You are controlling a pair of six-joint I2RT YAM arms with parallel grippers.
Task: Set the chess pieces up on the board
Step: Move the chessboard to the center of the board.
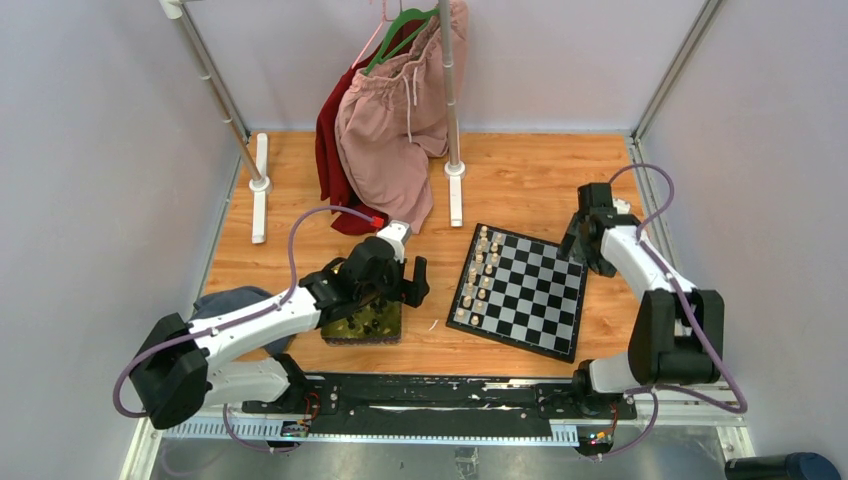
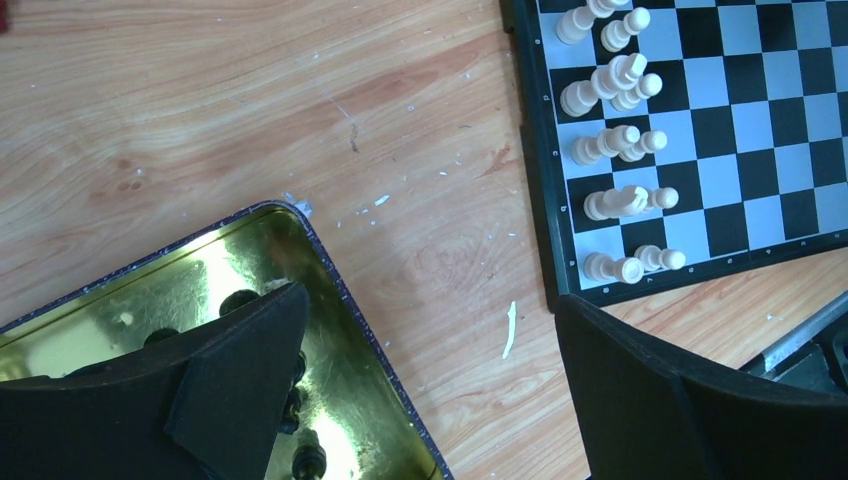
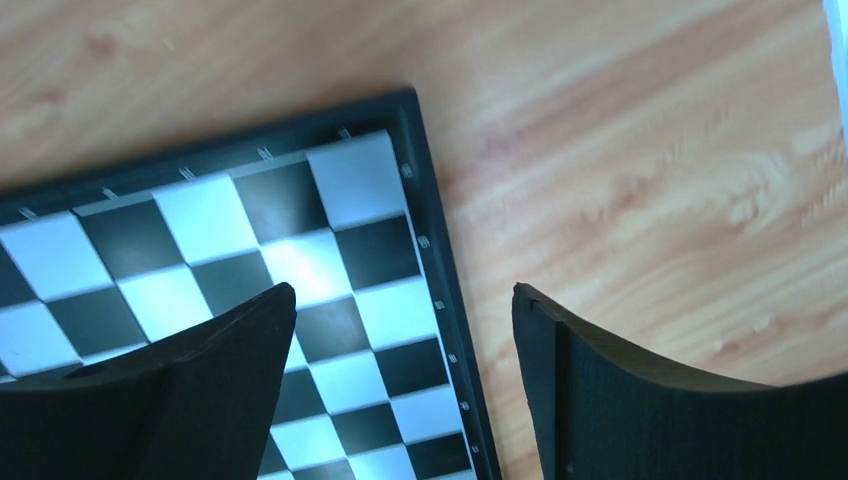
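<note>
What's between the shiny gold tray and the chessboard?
Only bare wooden table with a few tiny white flecks. The left wrist view shows that gap best, from the tray across to the board.

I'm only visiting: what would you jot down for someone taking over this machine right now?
Left gripper: open, empty, one finger over the tray, beside the black chess pieces.
Right gripper: open, empty, straddling the board edge at a bare corner.
Done: cream pieces stand in two rows along one side of the board.
Left: no black piece is on the board yet; those visible lie in the tray.
</note>
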